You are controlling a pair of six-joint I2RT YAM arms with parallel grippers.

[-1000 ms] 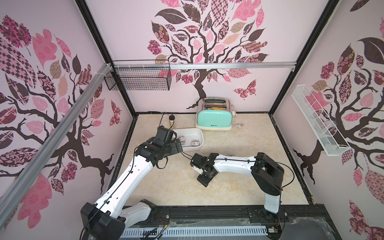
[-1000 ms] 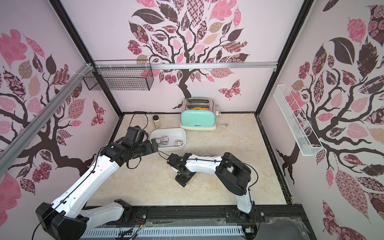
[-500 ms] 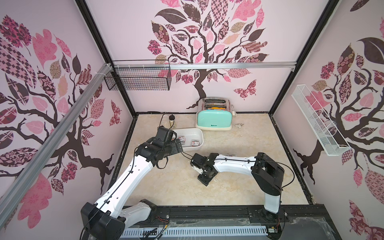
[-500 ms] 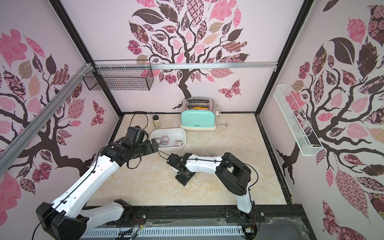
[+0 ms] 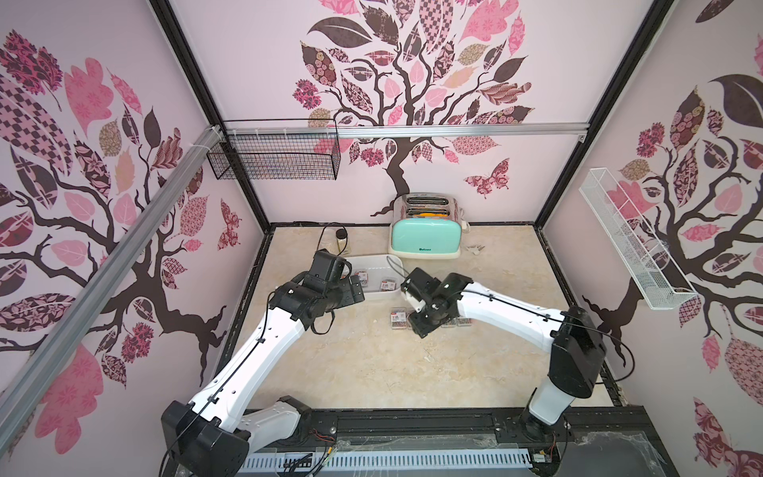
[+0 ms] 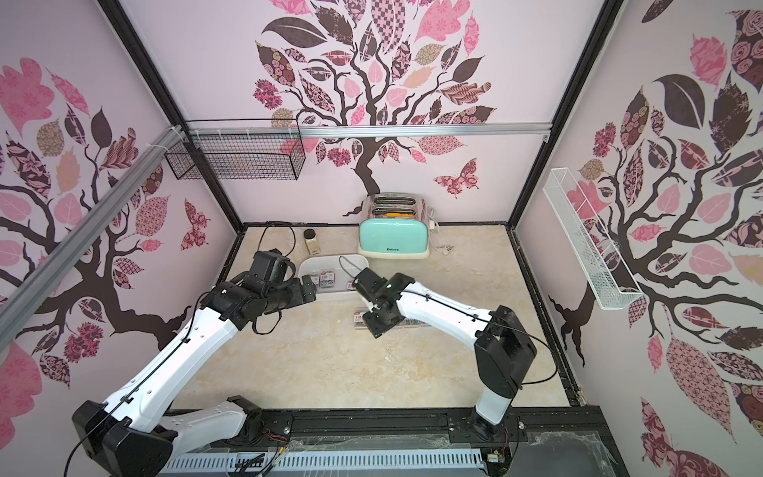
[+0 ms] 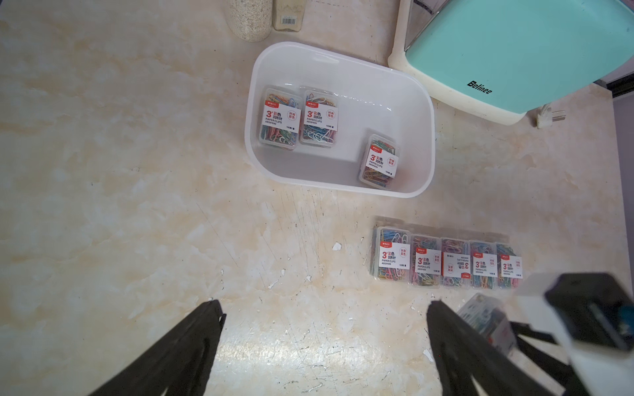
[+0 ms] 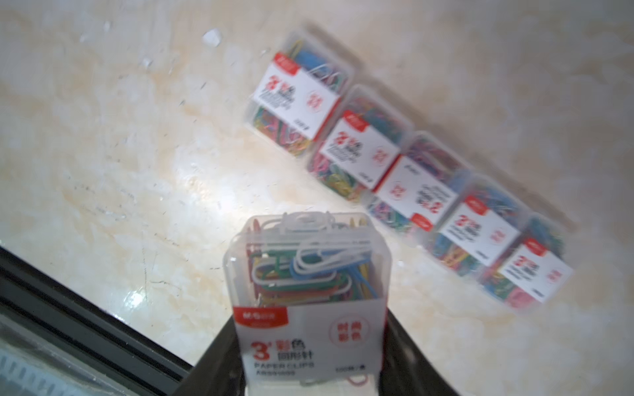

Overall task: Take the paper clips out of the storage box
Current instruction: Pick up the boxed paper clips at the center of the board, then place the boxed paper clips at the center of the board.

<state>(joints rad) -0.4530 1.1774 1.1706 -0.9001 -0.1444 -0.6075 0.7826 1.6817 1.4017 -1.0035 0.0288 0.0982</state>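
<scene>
**Carrying a sixth case toward the row on the table**

Clamped on a clear case of paper clips [image 8: 307,274], the right gripper [image 8: 308,363] has its jaws pressed against the two long edges at the labelled end; the clear end juts forward past the fingers. The held case [image 7: 487,320] seems to hang clear of the table [image 7: 137,171], though contact cannot be ruled out.

The relation that matters is this: the row of five cases [image 7: 446,264] lies just beyond the held case, on the side away from the base rail; those five sit side by side, touching, outside the storage box [image 7: 430,137]. The held case's long axis stands at an angle to theirs; so my reading is that the wrist must turn before the case can go down square with the row.

Three cases lie in the storage box: two [image 7: 298,118] together at one end; one [image 7: 377,161] alone by the opposite wall. The left gripper [image 7: 324,308] is empty, jaws spread wide, hovering over bare table; in both top views it sits at the box's edge, nearer to it than the right gripper; the next pick probably suits that arm.
</scene>
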